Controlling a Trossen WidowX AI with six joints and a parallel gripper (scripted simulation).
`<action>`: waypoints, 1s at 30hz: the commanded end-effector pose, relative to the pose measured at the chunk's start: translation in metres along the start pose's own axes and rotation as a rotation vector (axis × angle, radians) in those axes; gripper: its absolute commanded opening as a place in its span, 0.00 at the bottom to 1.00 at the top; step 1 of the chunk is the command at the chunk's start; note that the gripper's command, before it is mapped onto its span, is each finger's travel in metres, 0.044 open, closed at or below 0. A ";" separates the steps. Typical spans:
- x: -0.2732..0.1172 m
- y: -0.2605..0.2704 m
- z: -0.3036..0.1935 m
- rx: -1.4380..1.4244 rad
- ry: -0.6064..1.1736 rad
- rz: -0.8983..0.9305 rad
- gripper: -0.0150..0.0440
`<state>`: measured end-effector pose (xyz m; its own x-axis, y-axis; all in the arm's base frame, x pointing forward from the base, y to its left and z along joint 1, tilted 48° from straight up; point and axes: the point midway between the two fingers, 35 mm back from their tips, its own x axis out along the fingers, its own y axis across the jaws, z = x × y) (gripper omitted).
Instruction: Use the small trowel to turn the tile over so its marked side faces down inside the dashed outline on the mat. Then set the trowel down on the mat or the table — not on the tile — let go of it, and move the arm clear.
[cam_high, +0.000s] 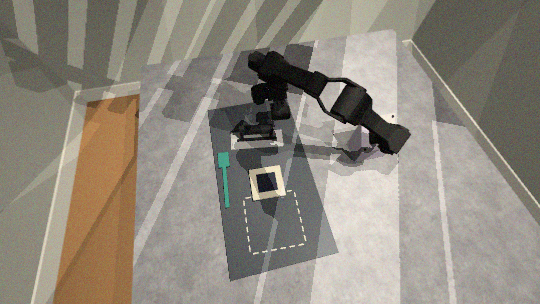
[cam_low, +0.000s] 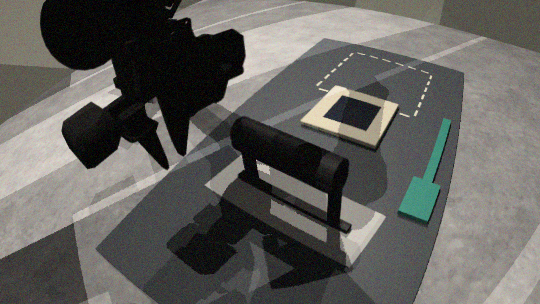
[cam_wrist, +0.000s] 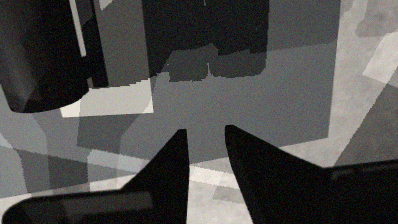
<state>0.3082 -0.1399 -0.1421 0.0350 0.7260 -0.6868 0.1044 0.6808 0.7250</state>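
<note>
Caution: your gripper (cam_high: 281, 112) (cam_low: 175, 161) (cam_wrist: 205, 134) holds nothing; its jaws stand partly parted, beside the trowel (cam_high: 255, 134) (cam_low: 290, 150) (cam_wrist: 40, 55). The trowel (taken here as the black-handled plate) rests handle up on the mat (cam_high: 280, 260) (cam_low: 125, 240) (cam_wrist: 300, 100). The tile (cam_high: 266, 182) (cam_low: 352, 112) lies on the mat, marked side up, at the near edge of the outline (cam_high: 250, 252) (cam_low: 429, 75), mostly outside it.

If you descend without realigning, a fingertip can strike the handle and tip the trowel. If the opening is too narrow for the round handle, the tips can push it away. An off-centre grasp can let the blade swing under load. A blade set too high can shove the tile instead of turning it; too fast a flip can throw it past the outline. Keep clear of the spatula (cam_high: 223, 160) (cam_low: 419, 199) at the mat's edge
</note>
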 end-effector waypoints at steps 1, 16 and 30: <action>-0.004 -0.017 -0.002 -0.006 -0.001 -0.003 0.42; -0.004 -0.018 -0.004 0.006 -0.003 0.001 0.42; -0.004 -0.018 -0.003 0.005 -0.003 0.001 0.42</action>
<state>0.3028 -0.1545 -0.1520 0.0382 0.7263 -0.6863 0.1096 0.6796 0.7253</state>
